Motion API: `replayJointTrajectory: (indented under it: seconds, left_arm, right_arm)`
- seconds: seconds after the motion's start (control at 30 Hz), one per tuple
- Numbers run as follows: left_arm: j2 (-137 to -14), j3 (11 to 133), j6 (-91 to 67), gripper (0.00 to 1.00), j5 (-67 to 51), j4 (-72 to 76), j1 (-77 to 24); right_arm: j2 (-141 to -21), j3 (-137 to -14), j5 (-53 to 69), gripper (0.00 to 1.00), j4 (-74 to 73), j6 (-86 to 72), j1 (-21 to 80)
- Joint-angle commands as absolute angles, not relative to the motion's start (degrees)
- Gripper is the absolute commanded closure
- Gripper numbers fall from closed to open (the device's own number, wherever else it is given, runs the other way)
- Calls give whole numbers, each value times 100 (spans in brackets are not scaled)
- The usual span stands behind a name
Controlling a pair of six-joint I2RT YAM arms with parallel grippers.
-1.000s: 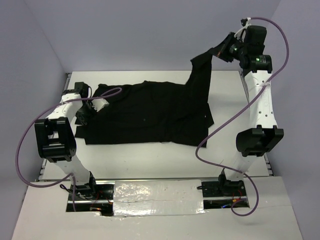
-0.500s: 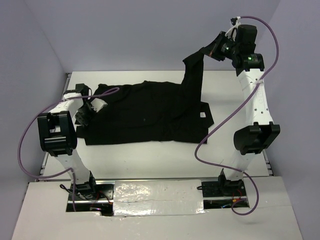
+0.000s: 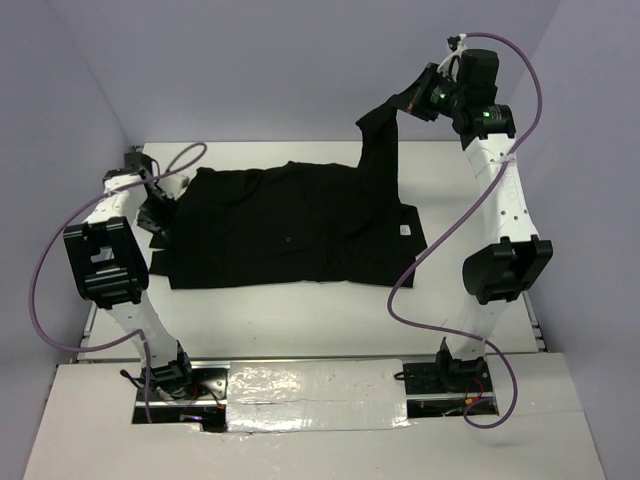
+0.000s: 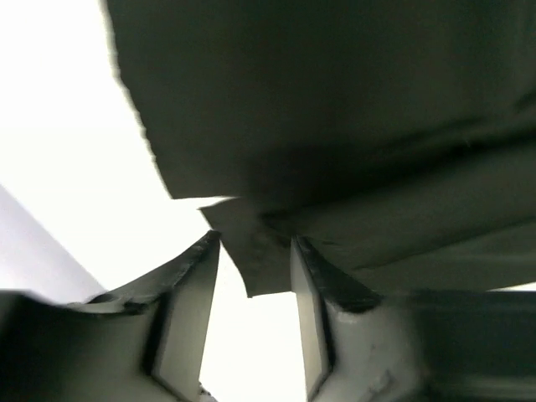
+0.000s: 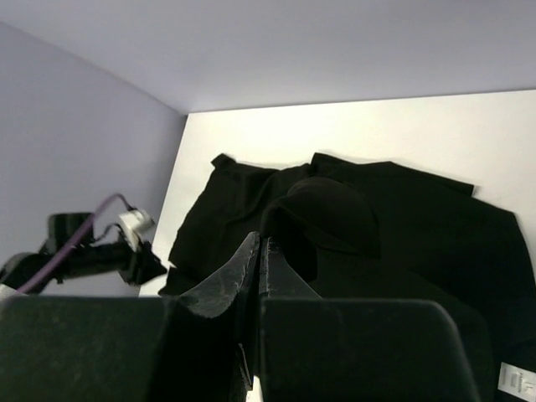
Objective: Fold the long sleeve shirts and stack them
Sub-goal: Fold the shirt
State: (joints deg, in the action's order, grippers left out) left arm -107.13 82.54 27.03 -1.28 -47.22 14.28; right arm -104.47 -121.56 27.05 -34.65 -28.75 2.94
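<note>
Black shirt (image 3: 290,225) lies spread flat on the table (image 3: 300,315), one part held high above the far right corner by the right gripper (image 3: 408,100), pinched tight on the cloth. At the shirt's left edge the left gripper (image 4: 255,243) stands parted (a fabric corner lies loose below its fingers).

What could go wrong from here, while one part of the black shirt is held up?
1. The right gripper pinches only a narrow part of the black shirt, lifted high; the fabric may slip out and fall crumpled.
2. The left gripper is open, yet a fabric corner lies below its jaws; it may snag when that arm moves.
</note>
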Motion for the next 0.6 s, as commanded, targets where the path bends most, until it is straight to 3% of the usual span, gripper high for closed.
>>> replayJointTrajectory:
  seconds: [0.0,0.27,0.5,0.57]
  left_arm:
    - [-10696,8727,2093,45,-474,-4658,1827]
    - [-10512,9123,1758,42,-1133,-5007,2461]
    - [-10266,8018,1670,36,-1468,-5116,2663]
    - [-10248,7841,1670,35,-1406,-5045,2724]
  right_arm:
    - [-10450,-12226,2733,100,-3129,-2900,396]
    - [-10520,-12129,2628,100,-3094,-2892,466]
    - [-10959,-12015,2514,100,-2884,-3128,510]
    - [-11161,-12145,2496,95,-2848,-3190,554]
